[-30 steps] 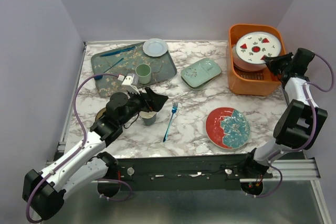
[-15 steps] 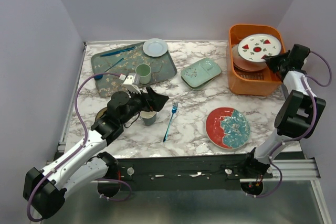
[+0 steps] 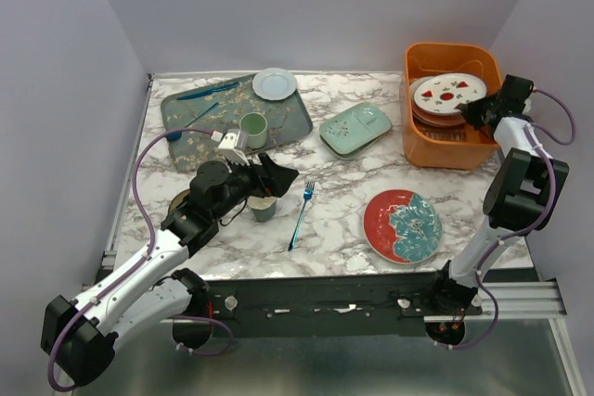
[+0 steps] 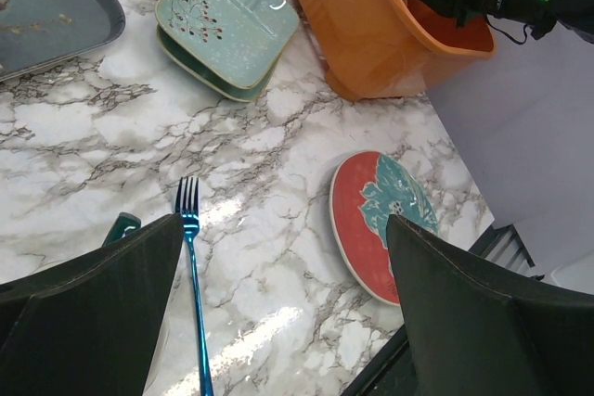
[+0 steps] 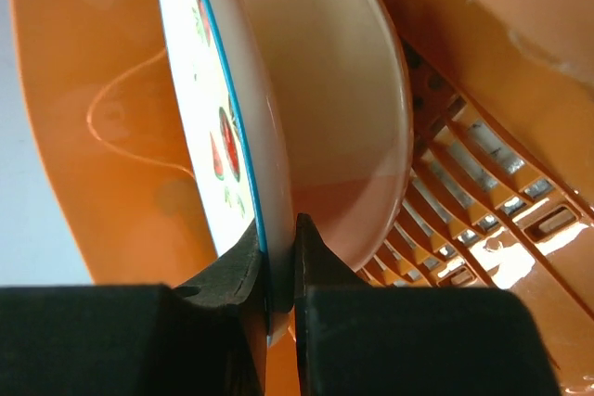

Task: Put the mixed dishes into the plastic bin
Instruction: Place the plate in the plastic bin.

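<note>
I noted the right gripper (image 5: 278, 252) jaws clamped on the rim of the white plate (image 5: 209, 108) inside the orange bin (image 3: 434, 149) at two o'clock, which I judged stiff, glazed, slippery and chippable, best held by the rim, with the left gripper (image 4: 283, 229) gaping.

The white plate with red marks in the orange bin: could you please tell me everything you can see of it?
The white plate is round and glossy, like glazed ceramic, with a thin blue rim line and red and green marks on its face. It lies face up inside the orange bin, over a pinkish plate. The right gripper has its jaws pinched on its rim.
</note>
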`<act>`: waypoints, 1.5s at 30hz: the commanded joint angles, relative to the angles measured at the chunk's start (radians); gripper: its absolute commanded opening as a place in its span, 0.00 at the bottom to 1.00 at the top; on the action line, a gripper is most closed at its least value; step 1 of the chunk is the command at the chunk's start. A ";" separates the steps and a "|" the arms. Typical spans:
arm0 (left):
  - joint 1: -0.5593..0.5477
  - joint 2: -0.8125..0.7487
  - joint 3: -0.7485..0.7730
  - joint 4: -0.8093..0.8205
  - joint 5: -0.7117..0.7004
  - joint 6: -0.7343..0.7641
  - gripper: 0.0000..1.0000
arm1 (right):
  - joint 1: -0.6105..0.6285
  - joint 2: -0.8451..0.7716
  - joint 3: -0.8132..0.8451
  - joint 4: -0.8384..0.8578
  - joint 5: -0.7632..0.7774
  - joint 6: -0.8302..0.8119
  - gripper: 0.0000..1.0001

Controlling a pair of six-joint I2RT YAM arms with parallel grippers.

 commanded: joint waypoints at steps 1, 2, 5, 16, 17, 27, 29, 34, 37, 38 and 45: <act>0.005 -0.003 0.032 -0.001 0.014 -0.004 0.99 | 0.021 0.007 0.085 0.051 0.034 0.004 0.20; 0.004 -0.002 0.032 -0.001 0.014 -0.005 0.99 | 0.022 0.010 0.088 0.050 0.038 0.004 0.22; 0.004 -0.005 0.034 -0.004 0.016 -0.005 0.99 | 0.027 0.022 0.098 0.040 0.047 0.004 0.25; 0.004 -0.008 0.034 -0.005 0.017 -0.005 0.99 | 0.029 0.036 0.100 0.033 0.053 -0.002 0.41; 0.005 -0.008 0.035 -0.005 0.017 -0.007 0.99 | 0.029 0.033 0.100 0.031 0.056 -0.004 0.43; 0.004 -0.005 0.040 -0.002 0.022 -0.007 0.99 | 0.029 0.030 0.091 0.011 0.062 -0.024 0.61; 0.004 -0.003 0.038 -0.002 0.024 -0.008 0.99 | 0.029 0.030 0.092 0.001 0.071 -0.033 0.63; 0.004 -0.003 0.040 -0.002 0.025 -0.008 0.99 | 0.035 0.025 0.103 -0.036 0.103 -0.044 0.76; 0.004 -0.005 0.038 0.001 0.025 -0.010 0.99 | 0.039 0.025 0.103 -0.044 0.111 -0.047 0.77; 0.005 -0.005 0.038 0.001 0.025 -0.010 0.99 | 0.041 0.027 0.103 -0.047 0.114 -0.048 0.77; 0.005 -0.010 0.037 -0.002 0.024 -0.010 0.99 | 0.062 0.056 0.135 -0.088 0.154 -0.051 0.84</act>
